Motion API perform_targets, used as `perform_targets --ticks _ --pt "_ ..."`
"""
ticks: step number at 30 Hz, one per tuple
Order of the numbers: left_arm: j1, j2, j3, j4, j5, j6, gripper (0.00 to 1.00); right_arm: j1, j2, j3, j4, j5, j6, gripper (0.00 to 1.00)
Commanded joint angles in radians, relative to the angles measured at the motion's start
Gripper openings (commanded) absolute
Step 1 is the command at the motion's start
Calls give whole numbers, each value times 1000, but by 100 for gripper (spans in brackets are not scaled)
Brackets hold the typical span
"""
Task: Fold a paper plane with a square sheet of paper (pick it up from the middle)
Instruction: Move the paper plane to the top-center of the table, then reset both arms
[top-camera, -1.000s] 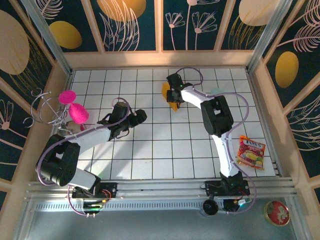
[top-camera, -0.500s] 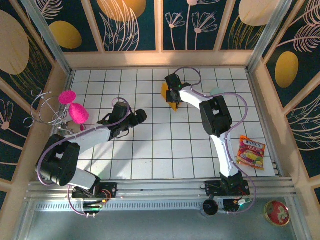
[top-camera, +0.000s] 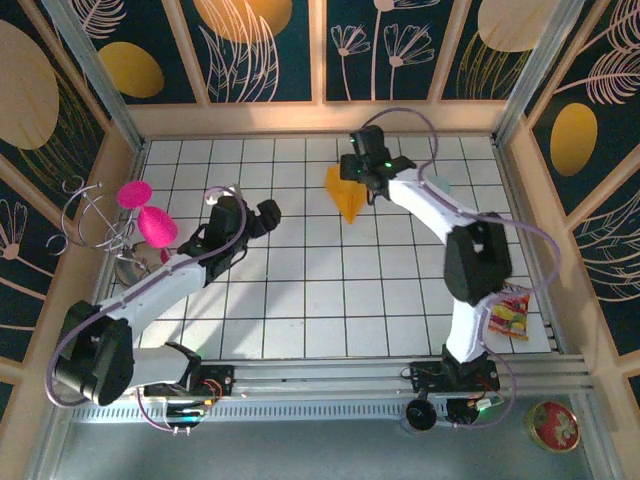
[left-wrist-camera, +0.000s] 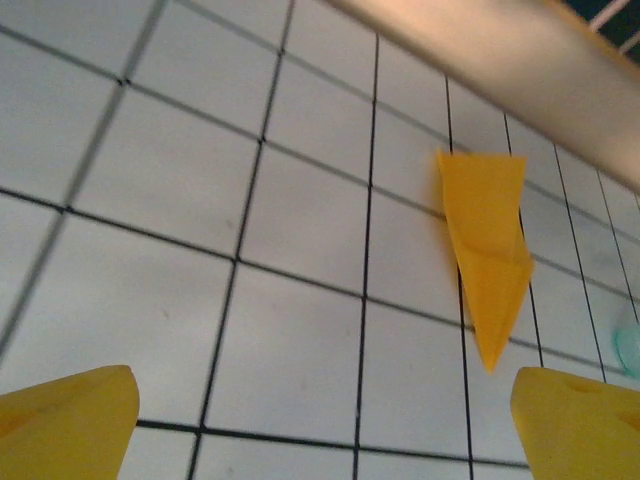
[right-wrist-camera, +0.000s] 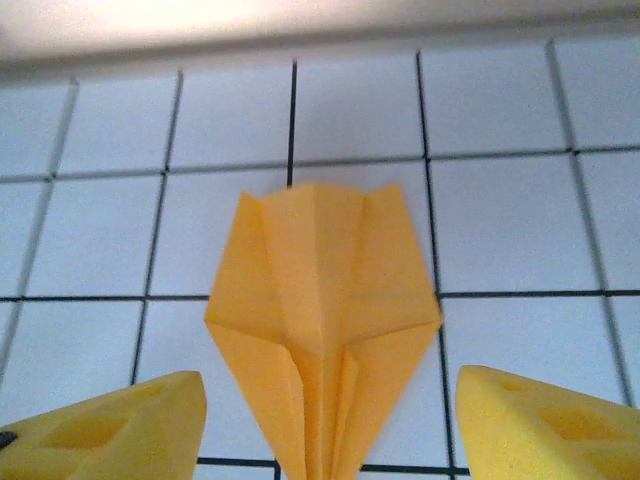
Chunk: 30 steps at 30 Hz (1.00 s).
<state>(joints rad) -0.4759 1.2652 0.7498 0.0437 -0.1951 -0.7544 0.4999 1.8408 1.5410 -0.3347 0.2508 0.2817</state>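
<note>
Far left, a pink fuzzy-looking thing sits at the edge of the tiled surface, next to a wire rack. The left tool is over the tiles left of centre, fingers spread wide with nothing between them, facing the paper plane but well apart from it. The plane lies flat near the back wall, a pointed dart shape with a centre crease and folded-in flaps. The right tool is just beside its wide end, released too. In its wrist view the yellow pads frame the narrow tip, probably hovering rather than touching, hard to tell. A pale teal cup peeks out beside the right arm, and a snack packet sits far right.
</note>
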Motion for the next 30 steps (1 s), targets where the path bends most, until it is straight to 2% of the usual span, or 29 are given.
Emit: perform_targets --ticks 1,5,8,11,16,21,23,25,30 --pt "8 -65 -21 30 -214 94 96 -29 -156 -156 131 87 29 70" --pt "9 -143 -81 89 -419 191 96 -73 -370 -375 254 213 32 74" --pt "16 -190 -154 193 -535 293 97 -108 -508 -535 340 331 25 89" --pt "19 -233 -271 383 -623 404 99 -152 -603 -662 412 424 14 98" --pt "49 -240 -390 586 -681 555 99 -260 -664 -849 531 447 9 99" --pt "133 -208 -471 719 -618 613 99 -346 -687 -1005 715 393 -30 98" --pt "176 -202 -499 760 -549 613 99 -366 -690 -1063 810 386 -80 98" --pt "218 -188 -522 799 -489 610 99 -392 -689 -1126 913 324 -143 98" --pt "298 -86 -544 912 -338 624 99 -457 -617 -1201 1067 221 -154 98"
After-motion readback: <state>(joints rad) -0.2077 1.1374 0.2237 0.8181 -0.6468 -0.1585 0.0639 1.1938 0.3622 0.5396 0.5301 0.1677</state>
